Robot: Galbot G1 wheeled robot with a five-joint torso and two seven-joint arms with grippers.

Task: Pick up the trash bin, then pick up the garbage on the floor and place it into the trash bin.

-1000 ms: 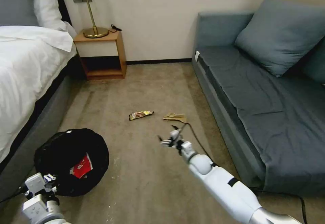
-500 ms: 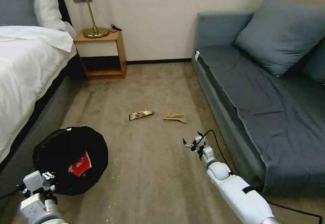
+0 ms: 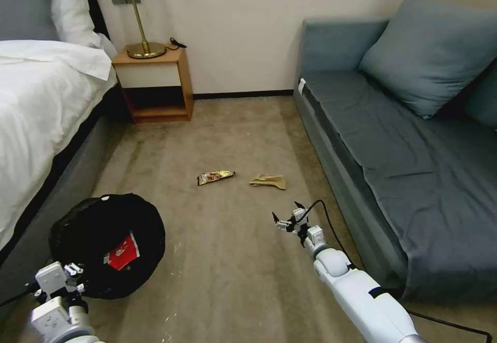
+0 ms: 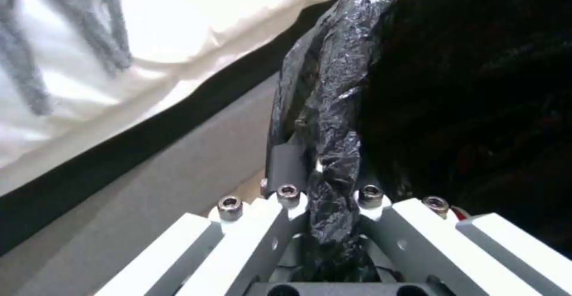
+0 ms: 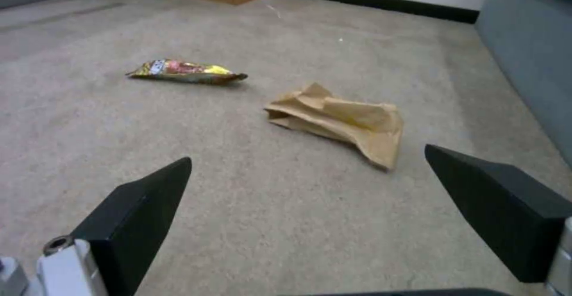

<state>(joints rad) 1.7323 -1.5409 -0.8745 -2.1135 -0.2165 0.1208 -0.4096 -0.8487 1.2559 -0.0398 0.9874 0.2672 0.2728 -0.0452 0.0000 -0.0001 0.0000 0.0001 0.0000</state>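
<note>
The right arm reaches forward and low from the lower right of the head view, its white forearm angled up toward the middle of the floor, a black cable looping off the wrist. The right end effector hovers above the carpet with its two dark fingers spread wide apart and nothing between them. The left arm is bent in at the lower left corner, and the left end effector is clamped on the bin's black-bagged rim.

Left end effector clamped on trash bin rim, bed beside.
</note>
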